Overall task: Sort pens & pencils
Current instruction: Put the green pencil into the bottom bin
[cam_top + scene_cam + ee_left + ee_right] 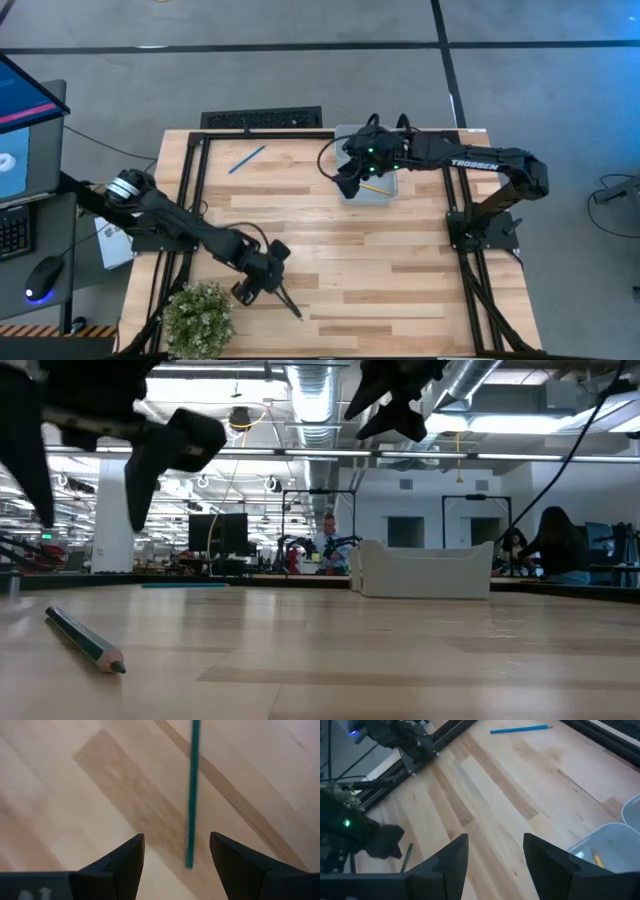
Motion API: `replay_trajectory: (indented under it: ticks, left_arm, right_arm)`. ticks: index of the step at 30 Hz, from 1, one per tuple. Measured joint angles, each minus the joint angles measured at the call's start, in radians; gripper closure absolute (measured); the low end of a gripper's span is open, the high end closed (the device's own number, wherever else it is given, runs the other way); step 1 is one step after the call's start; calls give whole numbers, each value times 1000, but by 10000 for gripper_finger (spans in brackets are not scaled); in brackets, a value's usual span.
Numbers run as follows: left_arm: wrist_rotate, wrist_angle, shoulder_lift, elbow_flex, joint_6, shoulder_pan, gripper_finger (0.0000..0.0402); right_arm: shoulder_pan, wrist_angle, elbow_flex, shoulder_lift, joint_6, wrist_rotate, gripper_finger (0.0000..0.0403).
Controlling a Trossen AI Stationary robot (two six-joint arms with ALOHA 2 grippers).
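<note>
A dark green stick (191, 795) with a pointed tip lies flat on the wooden table near its near edge (290, 303), (85, 640). My left gripper (177, 855) hangs open above it, one finger on each side of the stick's end, touching nothing (250, 288). A light blue pencil (247, 158), (520, 729) lies flat near the far edge. A yellow pencil (596, 857) lies inside the pale tray (385, 192). My right gripper (495, 845) is open and empty, raised beside the tray's left side (348, 180).
A potted plant (195, 315) stands at the near left corner, close to my left arm. Black frame rails (190, 190) run along the table's left and right sides. A black slotted bar (262, 120) sits at the far edge. Bare wood lies between the tray and the green stick.
</note>
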Motion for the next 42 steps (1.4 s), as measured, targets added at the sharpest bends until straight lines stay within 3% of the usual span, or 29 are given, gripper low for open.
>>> replay_trajectory:
  ticks: [13,21,26,33,42]
  left_arm:
    - [-8,29,183,1,-76,-33,184]
    - [-14,30,188,2,-199,-30,184]
    - [-13,35,188,2,-196,-30,184]
    - [56,22,219,5,-235,-28,185]
    - [-8,9,234,12,-202,-34,246]
  right_arm:
    - [17,79,0,-10,-22,4,193]
    - [17,77,0,-9,-22,3,193]
    - [17,77,0,-9,-22,3,193]
    - [17,77,0,-9,-21,3,193]
    - [17,73,0,-9,-22,2,193]
